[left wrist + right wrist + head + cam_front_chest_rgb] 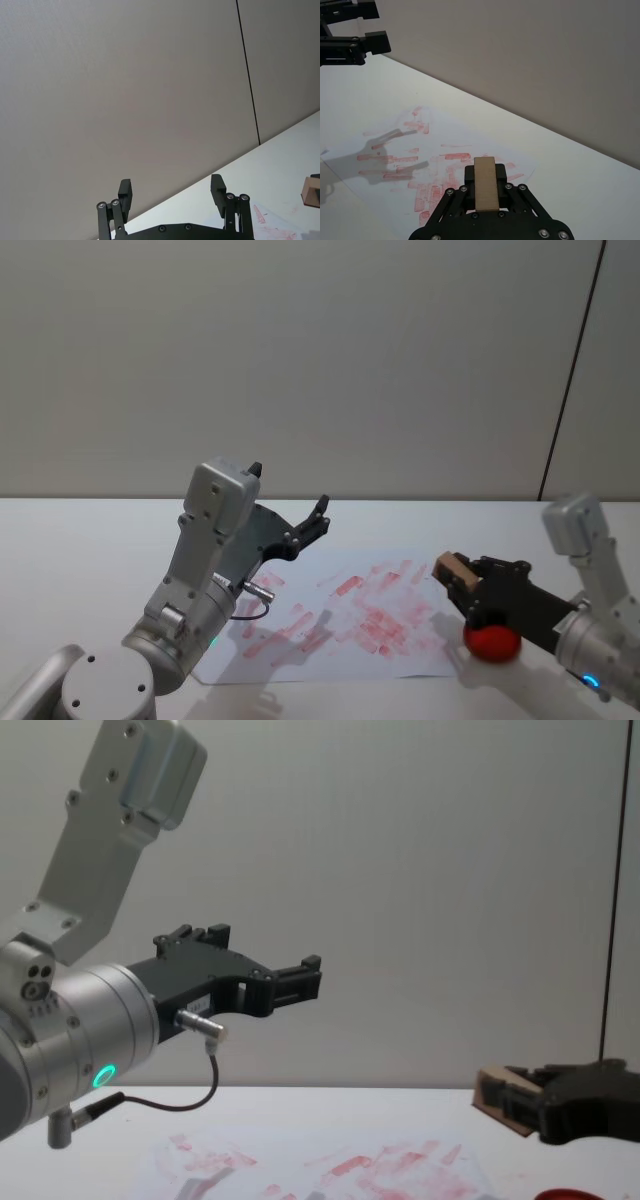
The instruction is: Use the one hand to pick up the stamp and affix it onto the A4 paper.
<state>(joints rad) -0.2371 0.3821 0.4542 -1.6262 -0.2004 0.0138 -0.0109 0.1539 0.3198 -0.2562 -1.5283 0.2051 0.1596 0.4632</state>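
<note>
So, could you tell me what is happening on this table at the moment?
The right gripper is shut on the stamp and holds it in the air by the right edge of the A4 paper, which is marked with red smears. A red ink pad sits below that arm. The left gripper hangs open above the paper's left side.

The right pincer [458,578] covers part of the red ink pad [495,644], and its fingers hide the sides of the stamp [449,566] (underside out of sight). The left arm [195,590] blocks the A4 paper [350,625] at its near left corner; the chest view's lower edge crops it.
</note>
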